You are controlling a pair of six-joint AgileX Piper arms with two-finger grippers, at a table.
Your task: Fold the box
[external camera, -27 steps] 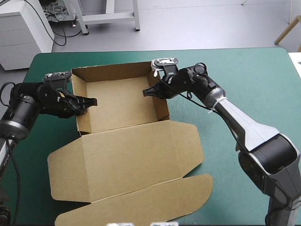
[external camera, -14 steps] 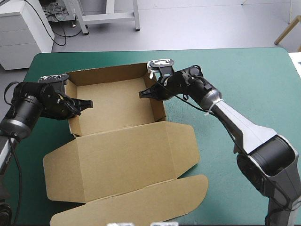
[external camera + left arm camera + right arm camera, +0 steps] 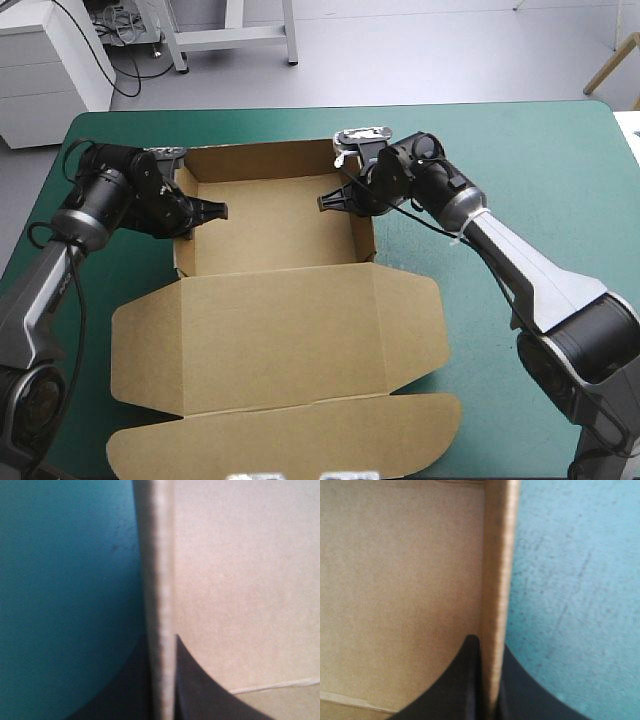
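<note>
The brown box stands left of the table's centre as an open tray, its walls raised. The lid lies flat on the teal-green cover toward the near edge, and the tuck flap lies beyond it, nearest the robot. The left gripper is clamped on the left side wall with one black finger inside the tray and one outside. The left wrist view shows the board's top edge pinched between the two fingers. The right gripper grips the right side wall in the same manner, as its wrist view confirms. Treat the step in hand as sliding and turning the whole box on the table: the tray appears formed and the lid untouched. For the next move, keep both grips and slide the box further right, then part both pairs of fingers together and draw them straight off the wall tops. A sideways pull could splay a wall or drag the tray. Note the margins. The left side wall and the lid's left wing lie near the table's left edge, so allow little room there. The far wall leaves only a narrow strip of cover before the far edge. The cover to the right of the box is bare and wide, so route any retreat of the right arm there. Keep both arms off the flat lid and flap.
</note>
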